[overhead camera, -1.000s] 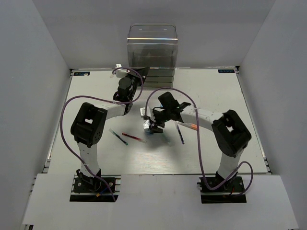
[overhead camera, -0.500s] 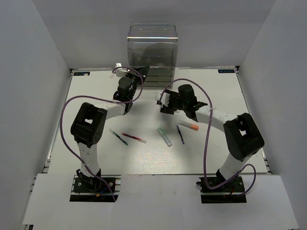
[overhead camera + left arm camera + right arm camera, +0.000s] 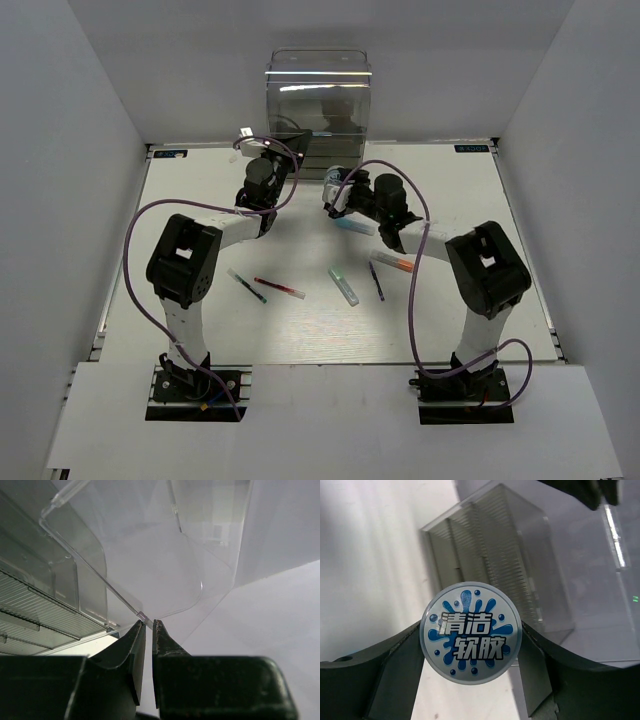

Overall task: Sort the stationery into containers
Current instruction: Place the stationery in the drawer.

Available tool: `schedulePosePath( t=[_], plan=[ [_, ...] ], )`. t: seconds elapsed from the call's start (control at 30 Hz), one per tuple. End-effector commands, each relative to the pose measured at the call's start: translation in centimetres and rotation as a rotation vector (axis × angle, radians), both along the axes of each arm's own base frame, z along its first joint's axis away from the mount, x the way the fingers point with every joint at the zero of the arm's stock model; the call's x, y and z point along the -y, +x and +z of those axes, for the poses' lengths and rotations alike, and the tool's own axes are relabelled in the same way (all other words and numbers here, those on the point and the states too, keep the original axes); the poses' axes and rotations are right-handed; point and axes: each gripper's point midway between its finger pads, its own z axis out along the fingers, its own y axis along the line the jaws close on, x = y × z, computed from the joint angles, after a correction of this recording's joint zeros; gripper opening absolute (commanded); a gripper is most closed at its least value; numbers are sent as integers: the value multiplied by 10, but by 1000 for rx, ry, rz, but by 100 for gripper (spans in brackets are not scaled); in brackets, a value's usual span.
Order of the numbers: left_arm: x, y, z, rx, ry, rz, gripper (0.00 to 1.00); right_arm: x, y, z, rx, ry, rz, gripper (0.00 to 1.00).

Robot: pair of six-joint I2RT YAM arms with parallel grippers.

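So the right gripper (image 3: 471, 645) had its jaws clamped on either side of the little round blue-white tub (image 3: 471, 641), holding it up off the table (image 3: 200, 190) just in front of the clear cabinet (image 3: 318, 90). The left gripper (image 3: 148, 625) was at the cabinet's left front, jaws nearly together and pinched on the thin rim of the clear lid (image 3: 92, 567). On the table between the arms lay the green-tipped pen (image 3: 246, 286), red pen (image 3: 280, 288), green-white marker (image 3: 343, 286), dark thin pen (image 3: 376, 281) and orange-capped marker (image 3: 393, 263), with the light blue pen (image 3: 352, 226) right beside the right arm.
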Motion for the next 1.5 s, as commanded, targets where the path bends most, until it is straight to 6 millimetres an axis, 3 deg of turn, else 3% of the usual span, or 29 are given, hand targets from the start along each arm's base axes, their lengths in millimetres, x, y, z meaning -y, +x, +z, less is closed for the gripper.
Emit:
schedulePosePath(
  t=[0.0, 0.03, 0.1, 0.17, 0.53, 0.73, 0.77, 0.8, 1.47],
  plan=[
    [-12, -20, 93, 195, -87, 4, 0, 2, 22, 83, 341, 161, -60, 0],
    [-12, -20, 93, 195, -87, 4, 0, 6, 25, 95, 395, 192, -85, 0],
    [-12, -20, 93, 195, -87, 4, 0, 8, 35, 95, 430, 207, -125, 0],
    [-12, -20, 93, 195, -87, 4, 0, 11, 39, 112, 491, 249, -150, 0],
    [-13, -23, 101, 209, -103, 1, 0, 8, 69, 133, 533, 330, -204, 0],
    [-13, -23, 96, 200, -99, 1, 0, 10, 102, 122, 405, 339, -271, 0],
    [-13, -23, 96, 200, -99, 1, 0, 10, 105, 128, 396, 362, -277, 0],
    [-13, -23, 96, 200, -99, 1, 0, 11, 110, 120, 376, 351, -287, 0],
    [-12, -24, 101, 210, -100, -8, 0, 31, 163, 75, 91, 406, -454, 0]
  ],
)
